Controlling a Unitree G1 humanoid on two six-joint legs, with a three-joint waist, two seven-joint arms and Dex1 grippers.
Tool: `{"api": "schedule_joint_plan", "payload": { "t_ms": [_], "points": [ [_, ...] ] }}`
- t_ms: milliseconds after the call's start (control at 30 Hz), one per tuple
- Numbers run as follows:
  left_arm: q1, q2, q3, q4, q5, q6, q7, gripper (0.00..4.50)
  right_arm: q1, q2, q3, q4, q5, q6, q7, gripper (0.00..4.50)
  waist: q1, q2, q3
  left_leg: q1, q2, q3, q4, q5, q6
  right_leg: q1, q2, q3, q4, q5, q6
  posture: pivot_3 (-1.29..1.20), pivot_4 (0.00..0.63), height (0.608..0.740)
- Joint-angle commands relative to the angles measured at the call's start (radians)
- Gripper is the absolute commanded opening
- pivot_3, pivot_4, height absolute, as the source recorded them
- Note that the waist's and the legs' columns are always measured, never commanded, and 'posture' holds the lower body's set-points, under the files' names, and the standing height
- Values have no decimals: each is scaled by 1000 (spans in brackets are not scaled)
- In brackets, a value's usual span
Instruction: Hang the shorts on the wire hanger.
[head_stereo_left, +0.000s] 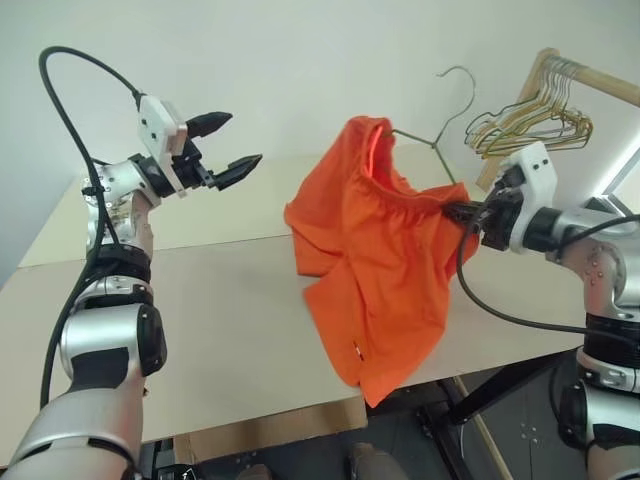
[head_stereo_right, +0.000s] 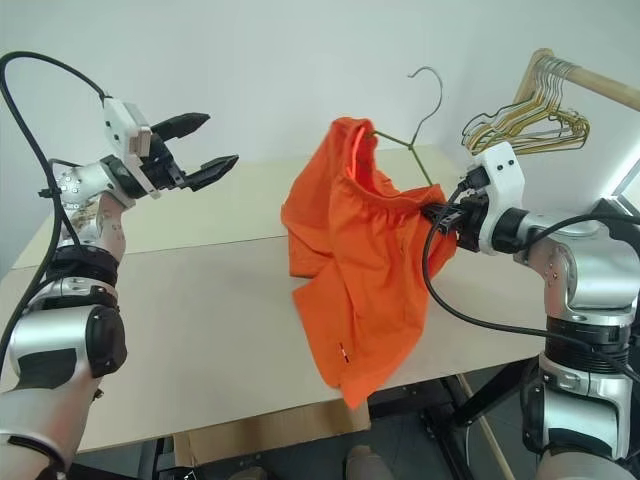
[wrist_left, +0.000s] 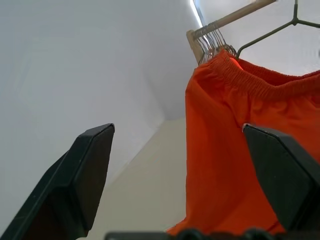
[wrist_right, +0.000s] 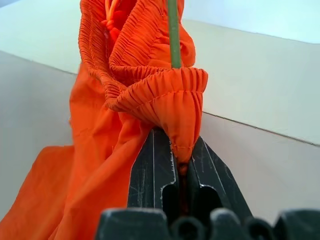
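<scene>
The bright orange shorts (head_stereo_left: 375, 260) hang in the air over the table, draped on the thin wire hanger (head_stereo_left: 435, 145), whose hook rises above them. One hanger arm runs into the gathered waistband (wrist_right: 150, 85), and the lower part of the wire is hidden in the fabric. My right gripper (head_stereo_left: 458, 211) is shut on a fold of the waistband at the shorts' right side, where the wire (wrist_right: 173, 35) enters the cloth. My left gripper (head_stereo_left: 243, 138) is raised at the left, apart from the shorts, its fingers (wrist_left: 95, 165) open and empty.
A pale wooden table (head_stereo_left: 200, 320) lies under both arms, with its front edge near me. A bunch of golden and dark wire hangers (head_stereo_left: 535, 115) hangs on a wooden rail (head_stereo_left: 600, 82) at the back right, close behind my right arm. A white wall stands behind.
</scene>
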Motion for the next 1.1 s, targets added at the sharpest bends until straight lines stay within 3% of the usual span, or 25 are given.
{"api": "schedule_joint_plan", "payload": {
  "t_ms": [33, 267, 467, 800, 1100],
  "points": [
    [-3, -12, 5, -71, -42, 22, 5, 4449, -40, 30, -92, -61, -9, 126, -146, 0, -4, 0, 0, 0, 0, 0, 0, 0, 0, 0, 0, 0, -3, 0, 0, -179, 0, 740],
    [24, -42, 14, -204, -155, 114, -81, 4449, -43, 40, -160, -109, -41, 344, -309, 0, -29, 0, 0, -1, 0, 0, 0, 0, 0, 0, 0, 0, -5, 0, 0, -210, 0, 740],
    [39, -66, 48, -282, -273, 227, -113, 4449, -148, 127, -267, -69, -227, 437, -568, 0, -53, 5, -2, 0, 0, -6, 0, 0, 0, 1, -1, 1, -4, 0, 0, -230, 0, 740],
    [185, -84, 56, -465, -386, 348, -152, 4449, -230, 302, -260, 29, -410, 205, -862, 0, -109, 10, -5, 4, -1, -8, -1, 1, 0, 3, -1, 4, -2, 0, 0, -212, 0, 740],
    [271, -101, 53, -581, -394, 375, -76, 4449, -355, 249, -290, 369, -405, -98, -963, 0, -114, 11, -5, 7, -1, -8, -2, 1, -1, 6, 0, 5, -2, 0, 0, -188, 0, 740]
  ]
}}
